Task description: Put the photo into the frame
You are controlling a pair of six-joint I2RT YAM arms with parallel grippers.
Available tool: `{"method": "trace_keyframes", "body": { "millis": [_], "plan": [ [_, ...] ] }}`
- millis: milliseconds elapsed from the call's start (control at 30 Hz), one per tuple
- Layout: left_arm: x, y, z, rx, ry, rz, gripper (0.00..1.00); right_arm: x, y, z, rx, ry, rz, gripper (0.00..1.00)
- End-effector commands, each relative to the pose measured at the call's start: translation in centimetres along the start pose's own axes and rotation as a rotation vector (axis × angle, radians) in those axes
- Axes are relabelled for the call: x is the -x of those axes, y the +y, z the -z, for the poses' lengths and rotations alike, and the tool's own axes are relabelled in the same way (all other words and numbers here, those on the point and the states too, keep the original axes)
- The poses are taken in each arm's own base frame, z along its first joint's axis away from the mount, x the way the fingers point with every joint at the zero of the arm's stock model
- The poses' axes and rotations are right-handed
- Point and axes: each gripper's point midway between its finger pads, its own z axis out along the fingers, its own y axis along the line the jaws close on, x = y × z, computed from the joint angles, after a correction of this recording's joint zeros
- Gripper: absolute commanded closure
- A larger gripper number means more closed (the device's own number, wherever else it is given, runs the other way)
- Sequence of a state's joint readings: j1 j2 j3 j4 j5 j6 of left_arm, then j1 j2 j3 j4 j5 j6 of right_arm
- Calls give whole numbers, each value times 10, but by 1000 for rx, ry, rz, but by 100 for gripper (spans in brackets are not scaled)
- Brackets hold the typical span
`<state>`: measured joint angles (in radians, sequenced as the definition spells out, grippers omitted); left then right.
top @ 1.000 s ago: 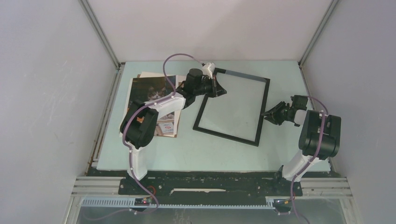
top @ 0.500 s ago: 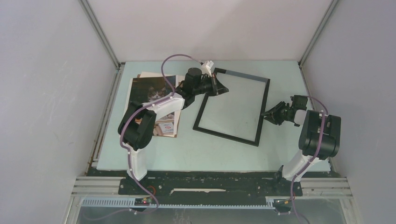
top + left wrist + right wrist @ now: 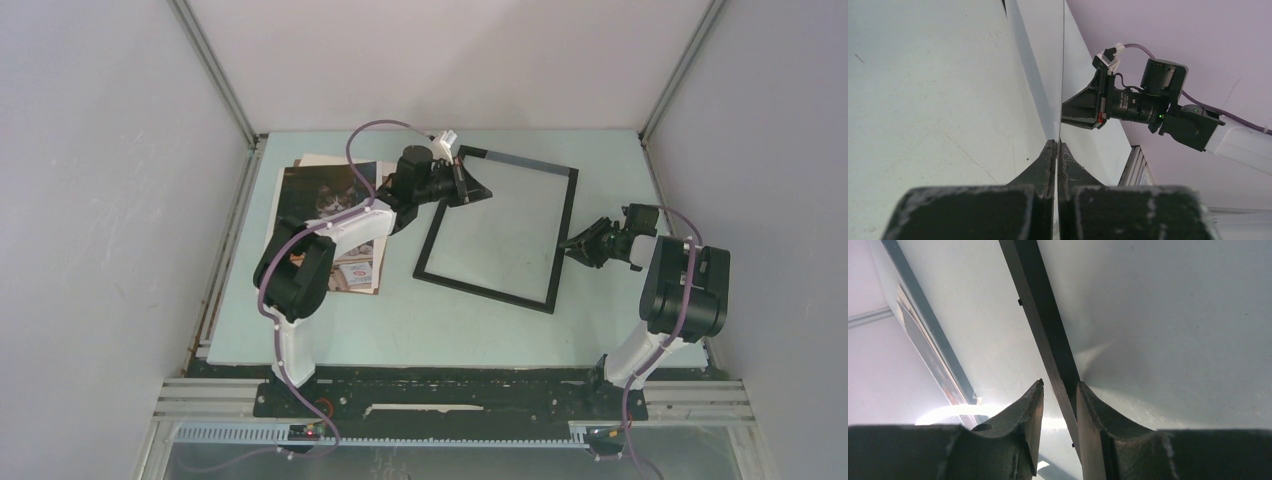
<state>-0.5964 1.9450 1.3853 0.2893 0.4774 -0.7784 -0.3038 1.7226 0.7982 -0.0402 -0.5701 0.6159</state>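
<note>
The black frame (image 3: 482, 291) lies flat in the middle of the table, its clear pane (image 3: 505, 225) lifted out of it at the left. My left gripper (image 3: 478, 190) reaches over the frame's far left corner. In the left wrist view it (image 3: 1056, 142) is shut on the thin edge of the pane (image 3: 1063, 75), which mirrors my wrist camera. My right gripper (image 3: 568, 246) is at the frame's right bar. Its jaws (image 3: 1060, 385) stand open astride that bar (image 3: 1038, 290), which touches the right finger and leaves a gap at the left one. The photo (image 3: 320, 195), dark with a pale cat, lies at the left, partly under my left arm.
Other sheets (image 3: 326, 159) stick out from under the photo at its far and near ends. White walls with metal posts (image 3: 215, 75) close in the table on three sides. The table's left edge (image 3: 215, 300) runs close to the photo.
My left gripper has edged slightly further away and to the right at the frame's corner. The right arm and the frame have not visibly moved.
</note>
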Motion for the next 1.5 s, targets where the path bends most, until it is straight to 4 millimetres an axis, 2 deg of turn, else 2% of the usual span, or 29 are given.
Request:
{"method": "trace_keyframes", "body": {
  "millis": [0,200,300,533,733,833,1000,1167,1300,1467],
  "plan": [
    [10,-39,2,-135,-7,-69,100,4,8,1,24,-10,17,62],
    [6,-51,5,-201,11,-50,100,4,9,2,26,-10,20,62],
    [3,-50,2,-213,29,-6,100,4,9,4,23,-13,21,62],
    [8,-34,-3,-177,41,182,100,4,8,4,16,-16,22,61],
    [15,-19,-5,-139,40,250,100,5,2,5,-16,-29,31,60],
    [15,-13,-6,-123,46,252,100,5,0,8,-39,-38,49,57],
    [9,3,-12,-92,96,251,100,4,2,17,-64,-50,80,48],
    [3,23,-15,-56,149,251,100,0,3,28,-98,-58,91,46],
    [4,36,-13,-20,182,189,100,-7,13,37,-81,-78,120,43],
    [7,51,-13,10,168,147,100,-20,6,41,-119,-62,131,42]
  ]
}}
